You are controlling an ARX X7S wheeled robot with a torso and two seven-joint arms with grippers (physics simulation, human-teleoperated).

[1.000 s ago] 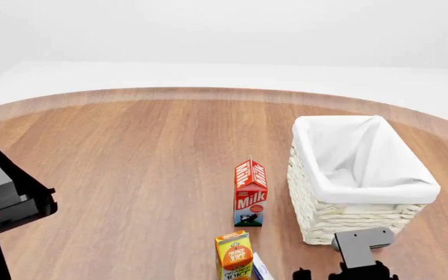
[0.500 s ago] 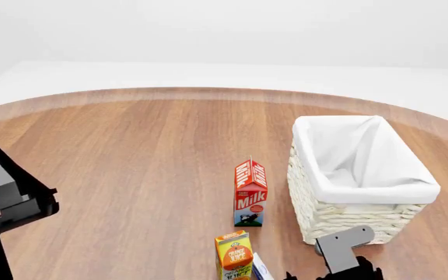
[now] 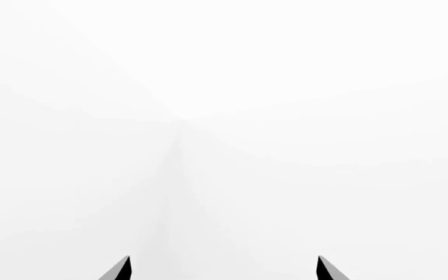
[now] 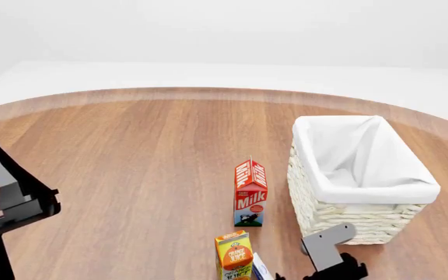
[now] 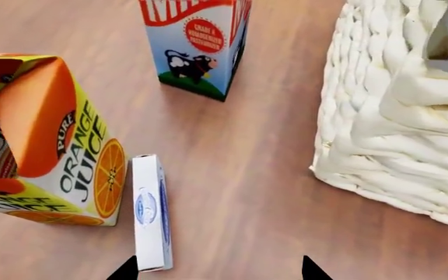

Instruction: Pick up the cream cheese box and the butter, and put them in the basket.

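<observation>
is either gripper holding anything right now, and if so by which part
Nothing is held. The right gripper is open above the table, with the cream cheese box beside one fingertip, ungrasped. The left gripper is open on empty air.

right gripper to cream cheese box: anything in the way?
Nothing visible between them. In the right wrist view the small flat white-and-blue cream cheese box lies on the wooden table just ahead of the right gripper, whose jaws stand open. The tall orange juice carton stands right beside the box, so that side is tight.
</observation>
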